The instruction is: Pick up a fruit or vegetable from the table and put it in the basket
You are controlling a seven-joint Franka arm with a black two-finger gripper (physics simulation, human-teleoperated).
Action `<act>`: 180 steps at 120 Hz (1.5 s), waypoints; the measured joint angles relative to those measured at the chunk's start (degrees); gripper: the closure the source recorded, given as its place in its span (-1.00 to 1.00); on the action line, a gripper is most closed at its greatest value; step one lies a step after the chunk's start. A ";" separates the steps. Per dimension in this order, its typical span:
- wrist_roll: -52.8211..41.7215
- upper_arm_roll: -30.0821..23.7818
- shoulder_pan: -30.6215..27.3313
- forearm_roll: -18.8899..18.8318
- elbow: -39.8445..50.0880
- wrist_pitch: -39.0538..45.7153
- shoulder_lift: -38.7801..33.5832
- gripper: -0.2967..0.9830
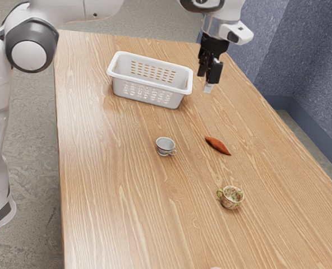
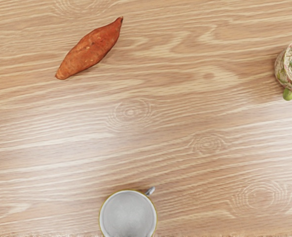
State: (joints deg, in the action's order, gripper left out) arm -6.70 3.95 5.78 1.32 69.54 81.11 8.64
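Gripper: the black gripper (image 1: pixel 208 84) is held raised above the table, beside the basket on the exterior view's right; whether it is open or closed cannot be told from the pictures.
Arm: the white robot arm (image 1: pixel 79 10) is stretched across from the exterior view's left, with the gripper carried at its end.
Sweet potato: the reddish-orange, spindle-shaped sweet potato (image 1: pixel 217 145) is laid on its side on the table, outside the basket and well apart from it; both of its ends are tapered, and its rough skin is seen in the wrist view.
Basket: the white, rectangular basket with slotted sides (image 1: pixel 149 101) is set upright on the table, and its rounded rim is turned upward.
Grey cup: the small, round grey cup with a side handle (image 1: pixel 165 146) is stood upright between the basket and the patterned cup; a thin yellowish rim is shown in the wrist view.
Patterned cup: the cream cup with a multicoloured pattern and a green handle (image 1: pixel 231 198) is placed upright, well apart from the grey cup and the sweet potato.
Table: all of these tabletop things are supported by the light-brown, wood-grained table (image 1: pixel 110 196).
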 joint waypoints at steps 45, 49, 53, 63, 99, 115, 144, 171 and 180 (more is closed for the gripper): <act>-2.42 4.41 -2.03 -3.33 0.38 -1.47 2.15 -0.53; -3.99 4.26 -1.85 -3.84 0.35 -1.44 2.30 -0.53; -5.58 4.20 -1.82 -4.24 0.37 -1.35 2.59 -0.53; -10.41 4.00 -1.80 -4.62 0.70 -0.49 3.97 -0.53; -25.24 3.37 -1.31 0.21 1.67 6.89 12.50 -0.53; -29.75 3.43 -1.63 0.50 1.18 11.26 16.18 -0.53; -37.02 3.50 -1.84 0.42 0.84 18.62 20.35 -0.53; -41.90 3.34 -1.83 1.14 0.79 22.38 22.71 -0.53; -43.14 3.34 -1.89 1.62 0.80 23.09 23.31 -0.53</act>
State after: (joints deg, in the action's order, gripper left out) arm -49.84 7.29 3.89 2.93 70.34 104.21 31.95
